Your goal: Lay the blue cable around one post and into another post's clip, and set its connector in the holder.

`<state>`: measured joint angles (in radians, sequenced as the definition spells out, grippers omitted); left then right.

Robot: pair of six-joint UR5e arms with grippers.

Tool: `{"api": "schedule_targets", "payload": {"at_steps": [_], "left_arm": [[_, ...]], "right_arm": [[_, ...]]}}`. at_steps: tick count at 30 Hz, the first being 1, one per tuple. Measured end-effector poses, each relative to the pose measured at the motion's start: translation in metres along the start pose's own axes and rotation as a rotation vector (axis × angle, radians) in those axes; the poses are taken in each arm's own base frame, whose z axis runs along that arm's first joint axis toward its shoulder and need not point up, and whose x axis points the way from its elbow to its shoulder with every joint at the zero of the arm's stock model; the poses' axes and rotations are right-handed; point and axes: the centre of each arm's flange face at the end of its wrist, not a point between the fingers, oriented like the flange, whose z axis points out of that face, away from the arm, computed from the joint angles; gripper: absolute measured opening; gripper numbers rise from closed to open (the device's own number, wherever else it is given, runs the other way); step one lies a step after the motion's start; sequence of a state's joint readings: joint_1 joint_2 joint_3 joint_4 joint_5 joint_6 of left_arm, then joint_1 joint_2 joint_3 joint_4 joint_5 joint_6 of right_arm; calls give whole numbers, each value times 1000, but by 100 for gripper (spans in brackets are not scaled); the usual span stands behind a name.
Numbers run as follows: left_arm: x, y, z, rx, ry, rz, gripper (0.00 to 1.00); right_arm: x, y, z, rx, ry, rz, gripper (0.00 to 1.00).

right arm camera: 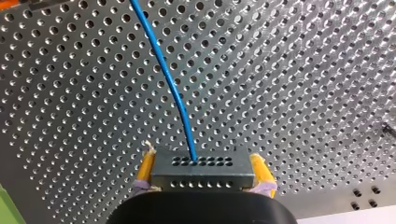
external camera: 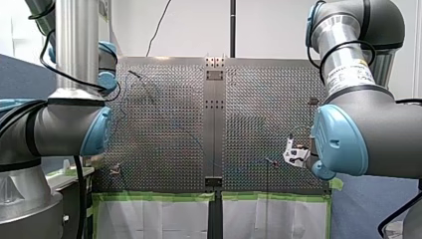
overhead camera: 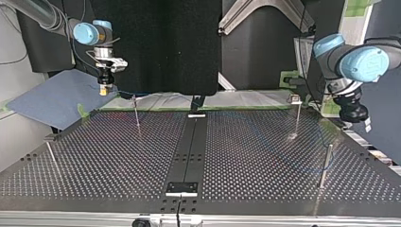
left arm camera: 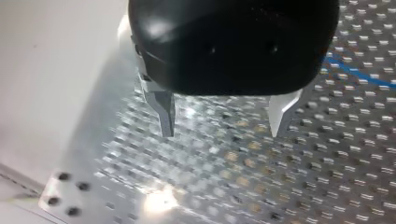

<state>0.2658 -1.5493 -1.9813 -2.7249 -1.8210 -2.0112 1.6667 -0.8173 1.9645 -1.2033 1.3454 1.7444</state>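
Connector [right arm camera: 201,173] w/ blue cable [right arm camera: 161,65] pinched betw. yellow pads of right gripper [right arm camera: 203,163], upper left in top view. Cable runs off ahead of gripper over perforated desk [right arm camera: 303,93]. Left gripper [left arm camera: 223,119] spread wide, empty, above desk.

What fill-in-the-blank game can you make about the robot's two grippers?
My right gripper is shut on the grey rectangular connector, from which a thin ____ cable runs.
My right gripper's pads are ____.
My left gripper, with bare metal fingers, is ____ and holds nothing.
The silver metal table is dotted with small round ____.
Missing words: blue, yellow, open, holes.
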Motion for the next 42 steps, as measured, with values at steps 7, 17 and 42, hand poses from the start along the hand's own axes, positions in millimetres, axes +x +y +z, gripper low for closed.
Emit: {"api": "schedule_targets", "payload": {"at_steps": [7, 17, 42], "left_arm": [[-51, -19, -4, -6, -72, 10, 100], [-113, -51, -19, 75, -126, 9, 100], [-267, -141, -127, 411, -232, 41, 100]], "right_arm": [[0, 0, 0, 0, -2, 2, 0], [0, 0, 0, 2, 1, 7, 0], [1, 0, 0, 2, 4, 8, 0]]}}
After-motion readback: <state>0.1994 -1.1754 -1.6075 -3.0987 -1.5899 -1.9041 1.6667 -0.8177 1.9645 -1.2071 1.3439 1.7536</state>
